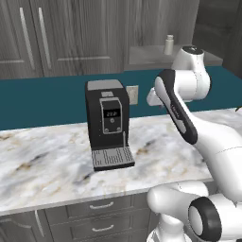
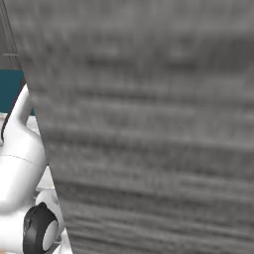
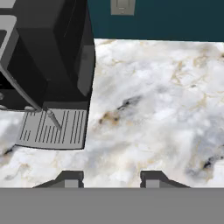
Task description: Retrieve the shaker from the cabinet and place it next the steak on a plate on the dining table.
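Observation:
The shaker (image 1: 168,45), small and pale with a rounded cap, stands on an open shelf of the dark grey cabinet (image 1: 71,33), up at the right. My arm bends up in front of it, and the white hand (image 1: 152,97) hangs lower, by the teal wall and well below the shelf. In the hand view my gripper (image 3: 111,179) points down at the marble counter. Its two dark fingertips (image 3: 72,178) stand apart with nothing between them. The steak, the plate and the dining table are out of view.
A black coffee machine (image 1: 108,123) (image 3: 43,57) stands on the marble counter (image 1: 42,165), with a wall outlet (image 1: 133,94) behind it. Drawers (image 1: 101,205) sit under the counter. A blurred grey wood-grain panel (image 2: 149,124) hangs very close to the right base camera.

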{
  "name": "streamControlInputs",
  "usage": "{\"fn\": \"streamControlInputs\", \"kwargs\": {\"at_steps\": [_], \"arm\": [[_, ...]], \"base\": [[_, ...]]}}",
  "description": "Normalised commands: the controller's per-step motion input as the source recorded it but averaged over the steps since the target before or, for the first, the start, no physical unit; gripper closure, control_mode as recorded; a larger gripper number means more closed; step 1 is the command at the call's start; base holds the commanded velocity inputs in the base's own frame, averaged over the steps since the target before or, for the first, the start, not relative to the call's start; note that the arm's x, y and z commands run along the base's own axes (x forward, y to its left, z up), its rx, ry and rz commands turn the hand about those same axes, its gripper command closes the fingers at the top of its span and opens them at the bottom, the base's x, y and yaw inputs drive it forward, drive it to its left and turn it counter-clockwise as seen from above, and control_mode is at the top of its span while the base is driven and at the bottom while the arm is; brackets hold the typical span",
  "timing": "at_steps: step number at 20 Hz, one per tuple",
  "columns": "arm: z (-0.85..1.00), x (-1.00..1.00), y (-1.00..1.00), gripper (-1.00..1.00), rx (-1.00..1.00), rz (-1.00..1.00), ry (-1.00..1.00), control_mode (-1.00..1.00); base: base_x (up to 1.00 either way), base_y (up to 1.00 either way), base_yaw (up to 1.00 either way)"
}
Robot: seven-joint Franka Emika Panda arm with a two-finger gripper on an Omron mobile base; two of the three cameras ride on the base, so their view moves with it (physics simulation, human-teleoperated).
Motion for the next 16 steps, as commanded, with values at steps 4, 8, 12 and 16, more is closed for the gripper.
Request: {"fn": "streamControlInputs", "kwargs": {"at_steps": [4, 8, 12, 16], "arm": [[-0.05, -0.47, 0.0, -1.0, 0.0, 0.0, -0.02, -1.0], [-0.09, -0.71, 0.0, -1.0, 0.0, 0.0, -0.07, -1.0], [0.43, -0.72, -0.19, -1.0, 0.0, 0.0, -0.36, -1.0], [0.64, -0.46, -0.22, -1.0, 0.01, 0.0, -0.21, -1.0]], "base": [[0.0, 0.0, 0.0], [0.0, 0.0, 0.0], [0.0, 0.0, 0.0], [0.0, 0.0, 0.0]]}}
